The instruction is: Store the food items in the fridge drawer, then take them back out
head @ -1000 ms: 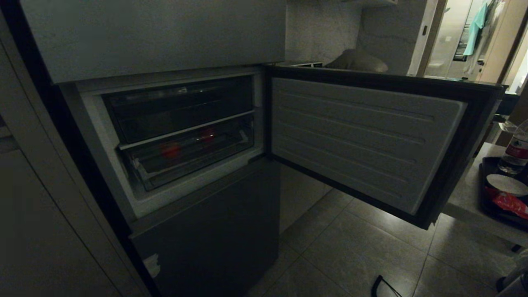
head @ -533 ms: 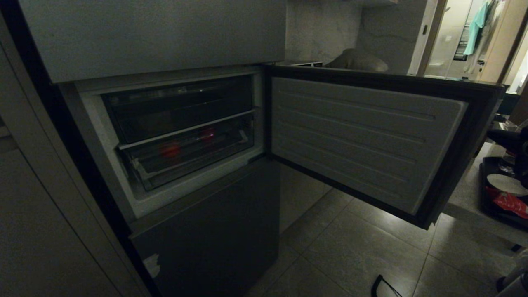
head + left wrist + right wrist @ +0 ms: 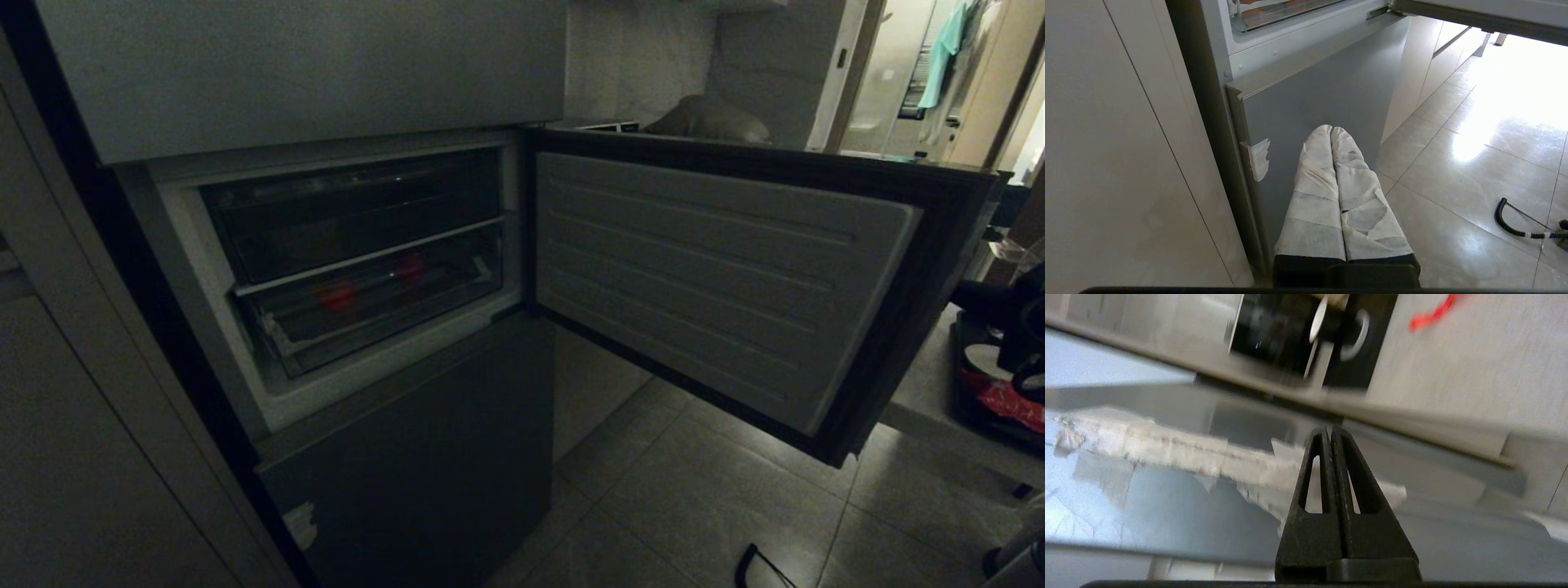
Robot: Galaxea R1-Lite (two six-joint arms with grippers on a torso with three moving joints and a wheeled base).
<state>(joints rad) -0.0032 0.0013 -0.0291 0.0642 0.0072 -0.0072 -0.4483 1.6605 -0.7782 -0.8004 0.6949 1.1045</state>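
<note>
Your left gripper has its white-wrapped fingers pressed together, pointing at the grey fridge door above the shiny floor.

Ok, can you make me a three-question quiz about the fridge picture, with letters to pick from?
1. Where are the red food items?
A. on the floor
B. in the fridge drawer
C. on the open door

2. How many red food items are there?
A. two
B. four
C. none

3. How is the fridge door?
A. shut tight
B. swung open
C. taken off

Answers:
1 B, both red shapes show through the clear drawer front.
2 A, one sits to the left and one to the right.
3 B, its ribbed inner side faces out in the head view.
</note>
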